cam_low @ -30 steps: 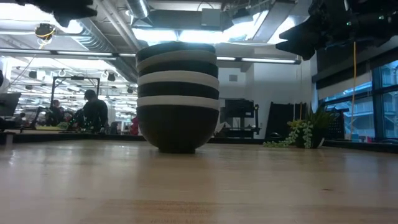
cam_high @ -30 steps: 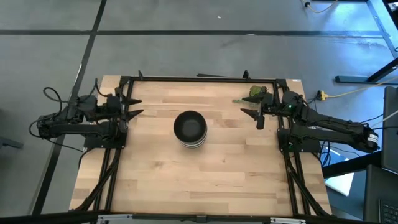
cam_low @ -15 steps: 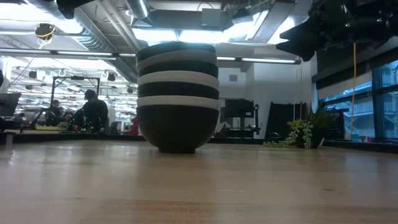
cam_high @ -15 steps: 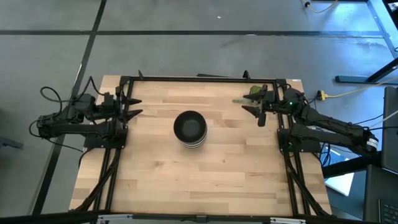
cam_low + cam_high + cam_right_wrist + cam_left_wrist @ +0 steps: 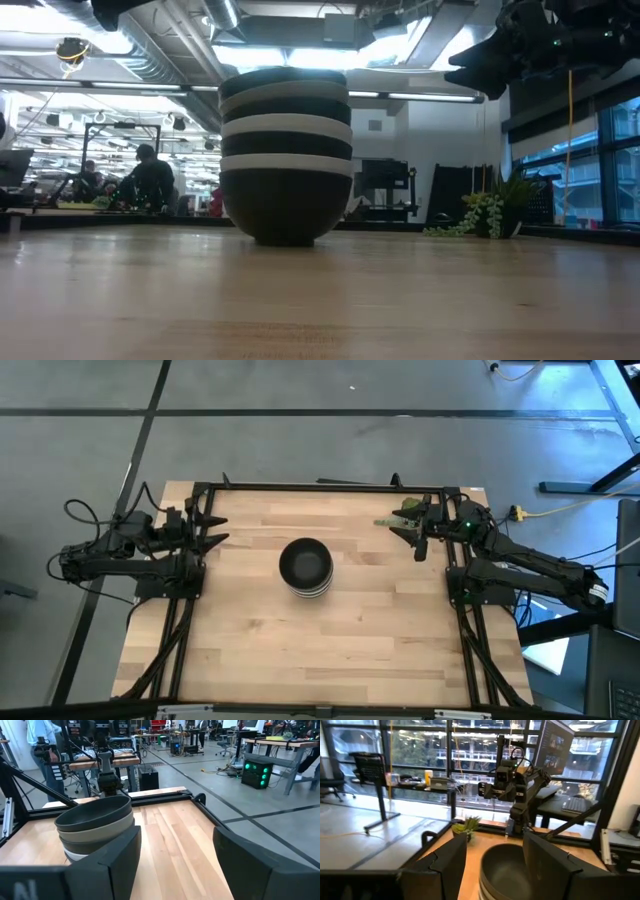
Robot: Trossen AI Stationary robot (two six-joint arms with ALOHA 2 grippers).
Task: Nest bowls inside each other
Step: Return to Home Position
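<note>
The bowls stand nested in one stack (image 5: 305, 567) at the table's middle, a black bowl on top. In the low view the stack (image 5: 286, 157) shows black and white rims in bands and rests on its bottom bowl's base. My left gripper (image 5: 215, 527) is open by the table's left edge, raised, well apart from the stack; its wrist view shows the stack (image 5: 507, 872) ahead. My right gripper (image 5: 411, 536) is open near the far right corner, raised, and its wrist view shows the stack (image 5: 96, 827).
A small green plant sprig (image 5: 408, 508) lies at the table's far right corner, close behind my right gripper. A black frame rail (image 5: 320, 487) runs along the far edge. Bare wood spreads around the stack. People sit far off in the room (image 5: 145, 180).
My right gripper has drawn back a little toward the far edge and the sprig. My left gripper has risen slightly. Both have stayed open. The stack has kept still.
</note>
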